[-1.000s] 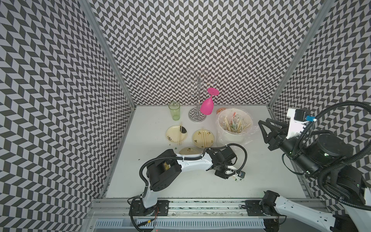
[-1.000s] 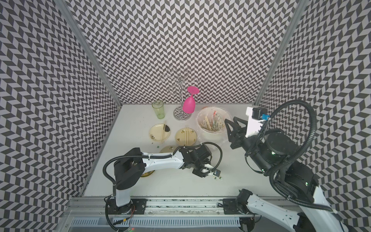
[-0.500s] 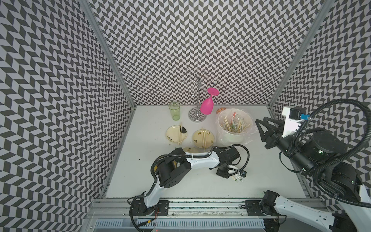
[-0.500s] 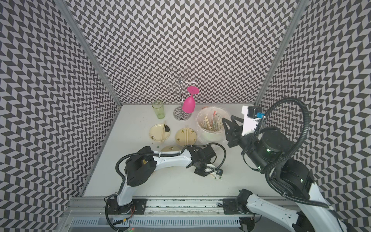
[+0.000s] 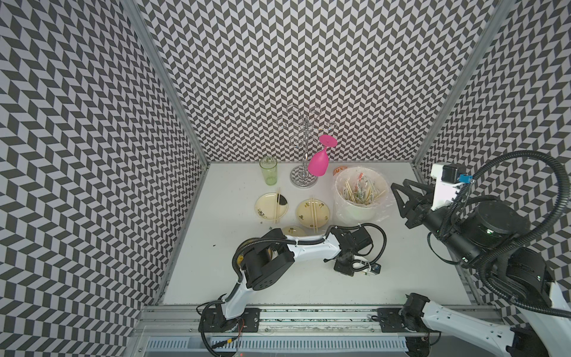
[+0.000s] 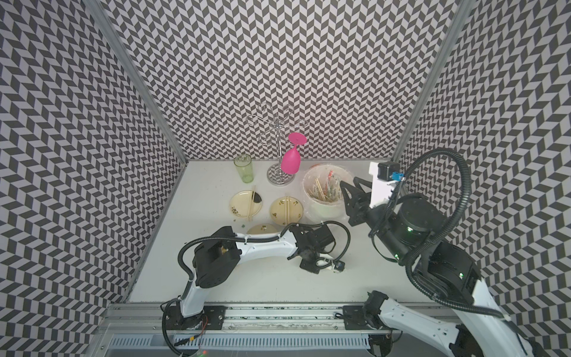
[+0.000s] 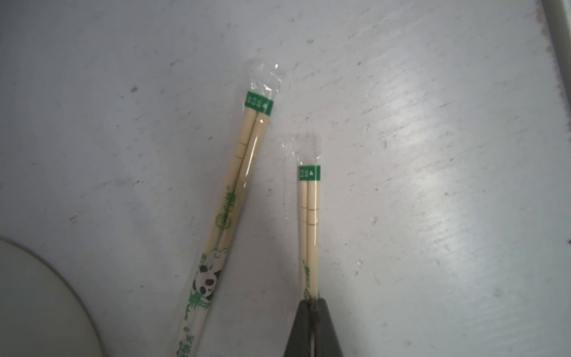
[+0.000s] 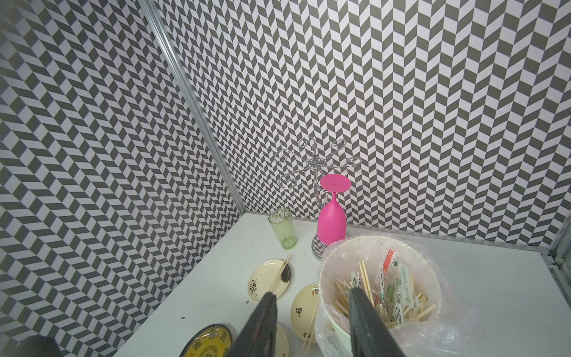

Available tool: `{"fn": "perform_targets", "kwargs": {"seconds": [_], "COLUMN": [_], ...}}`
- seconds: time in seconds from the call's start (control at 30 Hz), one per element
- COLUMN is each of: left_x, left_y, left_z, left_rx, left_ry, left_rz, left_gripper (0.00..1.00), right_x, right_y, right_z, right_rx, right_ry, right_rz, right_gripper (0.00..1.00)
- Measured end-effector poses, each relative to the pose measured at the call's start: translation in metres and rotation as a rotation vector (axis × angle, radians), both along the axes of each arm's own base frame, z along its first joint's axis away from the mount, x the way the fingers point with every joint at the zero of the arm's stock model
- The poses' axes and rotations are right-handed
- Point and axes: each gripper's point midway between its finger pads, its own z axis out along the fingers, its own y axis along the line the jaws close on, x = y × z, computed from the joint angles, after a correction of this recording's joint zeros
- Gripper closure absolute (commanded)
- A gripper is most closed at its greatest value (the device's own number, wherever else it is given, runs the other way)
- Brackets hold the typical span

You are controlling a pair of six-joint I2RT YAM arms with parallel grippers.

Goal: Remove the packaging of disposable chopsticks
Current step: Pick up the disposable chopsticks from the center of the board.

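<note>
In the lower middle of both top views, our left arm lies low over the matte white table (image 5: 408,278). At its wrist, the left gripper (image 7: 312,304) has its dark tapered fingers pinched together on a sleeve (image 7: 309,173). This is a thin glossy clear film with a green band, and inside it are two slim pale bamboo chopsticks (image 7: 310,235). A second sleeve (image 7: 262,80), panda-printed and crinkled at its end, lies flat just beside it, not touching.

Further back, in the centre of a top view, bare sticks (image 5: 313,213) rest across round cream plates (image 5: 264,204). At middle right, the right gripper (image 5: 401,189) hangs empty with its jaws parted, beside a white bucket (image 5: 358,211) lined with wrinkled plastic. Behind these are a translucent green glass (image 5: 268,171) and a smooth pink goblet (image 5: 319,162) hung upside down on a curly wire rack (image 5: 304,129).
</note>
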Motion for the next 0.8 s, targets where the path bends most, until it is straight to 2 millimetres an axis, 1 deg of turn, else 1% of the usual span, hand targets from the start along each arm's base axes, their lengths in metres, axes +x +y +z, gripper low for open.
{"fn": "perform_targets", "kwargs": {"seconds": [0.03,0.3,0.4,0.5,0.6,0.67,0.8], "left_x": [-0.001,0.002,0.001,0.002,0.005,0.005,0.008], "left_y": [0.0,0.002,0.005,0.003,-0.001,0.0,0.007], "left_z": [-0.001,0.001,0.014,0.049,0.095,0.123,0.167], "left_rx": [0.002,-0.003,-0.032,-0.116,-0.226,-0.29,-0.393], "left_ry": [-0.001,-0.02,-0.031,-0.055,-0.08,-0.089,-0.087], "left_rz": [0.003,0.019,0.033,0.041,0.054,0.06,0.087], "left_gripper": [1.0,1.0,1.0,1.0,1.0,1.0,1.0], "right_x": [0.0,0.0,0.0,-0.001,-0.002,-0.003,-0.006], "right_y": [0.0,0.0,0.0,-0.001,-0.001,-0.001,0.001], "right_z": [0.0,0.001,-0.001,0.0,0.002,0.007,0.026], "right_rx": [0.001,0.012,0.022,0.033,0.045,0.057,0.09], "right_ry": [-0.001,-0.002,0.002,0.005,0.004,-0.005,-0.038], "right_rz": [0.0,0.0,-0.001,-0.001,0.002,0.007,0.034], "right_gripper": [0.61,0.61,0.61,0.61,0.61,0.61,0.61]}}
